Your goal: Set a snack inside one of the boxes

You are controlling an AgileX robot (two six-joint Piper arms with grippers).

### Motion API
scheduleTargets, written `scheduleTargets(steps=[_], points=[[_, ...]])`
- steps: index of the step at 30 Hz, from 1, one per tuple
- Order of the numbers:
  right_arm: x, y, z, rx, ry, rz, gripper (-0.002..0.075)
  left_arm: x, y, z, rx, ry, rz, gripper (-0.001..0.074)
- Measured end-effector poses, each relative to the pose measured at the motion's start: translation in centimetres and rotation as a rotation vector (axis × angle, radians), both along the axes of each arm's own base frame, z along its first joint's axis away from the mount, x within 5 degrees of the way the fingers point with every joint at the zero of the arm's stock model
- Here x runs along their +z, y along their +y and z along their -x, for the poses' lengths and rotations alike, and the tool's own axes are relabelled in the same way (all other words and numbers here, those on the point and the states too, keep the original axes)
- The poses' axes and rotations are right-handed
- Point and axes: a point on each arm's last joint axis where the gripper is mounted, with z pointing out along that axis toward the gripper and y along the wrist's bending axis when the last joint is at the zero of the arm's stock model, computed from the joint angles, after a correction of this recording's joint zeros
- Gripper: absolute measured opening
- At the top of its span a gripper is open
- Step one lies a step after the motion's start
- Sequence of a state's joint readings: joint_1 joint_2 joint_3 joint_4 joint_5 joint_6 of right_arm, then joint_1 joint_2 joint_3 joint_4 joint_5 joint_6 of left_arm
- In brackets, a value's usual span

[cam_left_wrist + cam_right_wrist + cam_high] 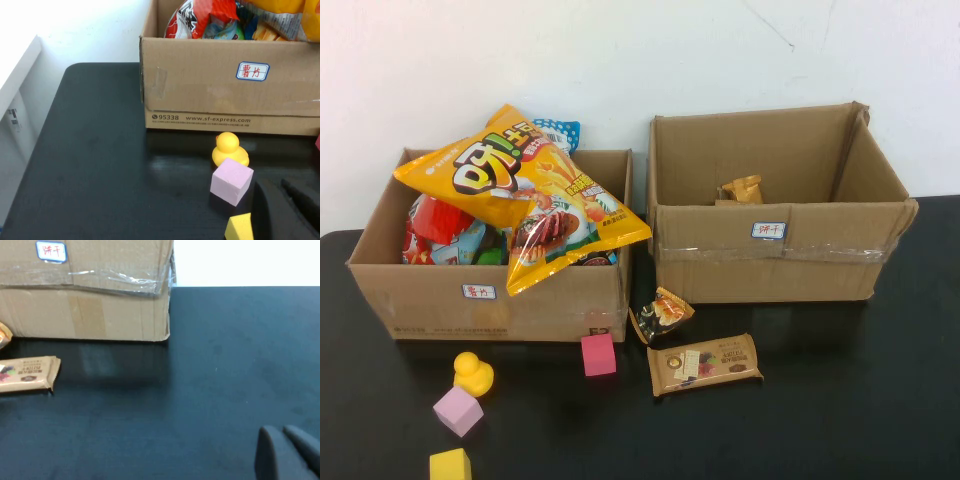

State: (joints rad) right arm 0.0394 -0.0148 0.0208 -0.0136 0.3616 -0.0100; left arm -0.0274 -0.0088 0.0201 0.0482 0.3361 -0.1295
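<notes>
Two loose snacks lie on the black table in front of the boxes: a brown wrapped bar (pixel 705 363) (pixel 27 372) and a small dark packet (pixel 661 314). The left box (pixel 420 300) (pixel 200 85) is heaped with snack bags, a big yellow chips bag (pixel 520 190) on top. The right box (pixel 820 275) (pixel 100 310) holds one small brown snack (pixel 742 189). Neither gripper shows in the high view. My left gripper (pixel 274 184) is shut and empty, well away from a lilac cube (pixel 231 181). My right gripper (pixel 278 430) is shut and empty over bare table, well away from the bar.
A yellow duck (pixel 473 372) (pixel 229 148), a pink cube (pixel 598 354), the lilac cube (pixel 458 410) and a yellow cube (pixel 450 466) (pixel 240 227) sit in front of the left box. A white wall stands behind the table.
</notes>
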Motion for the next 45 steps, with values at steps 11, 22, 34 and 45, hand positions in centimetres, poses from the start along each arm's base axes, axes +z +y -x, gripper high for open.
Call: scheduleTargets(steps=[11, 22, 34, 45], points=[[0.0, 0.0, 0.0, 0.000, 0.000, -0.002, 0.0000, 0.0, 0.0, 0.0, 0.000, 0.000, 0.000, -0.0002], [0.0, 0.0, 0.0, 0.000, -0.007, -0.002, 0.0000, 0.0, 0.0, 0.0, -0.001, -0.002, 0.006, -0.0002], [0.0, 0.0, 0.0, 0.001, -0.007, 0.000, 0.0000, 0.0, 0.0, 0.0, -0.001, -0.002, 0.006, -0.0002], [1.0, 0.0, -0.4, 0.000, -0.140, -0.010, 0.0000, 1.0, -0.1, -0.3, -0.008, -0.129, 0.009, -0.0003]])
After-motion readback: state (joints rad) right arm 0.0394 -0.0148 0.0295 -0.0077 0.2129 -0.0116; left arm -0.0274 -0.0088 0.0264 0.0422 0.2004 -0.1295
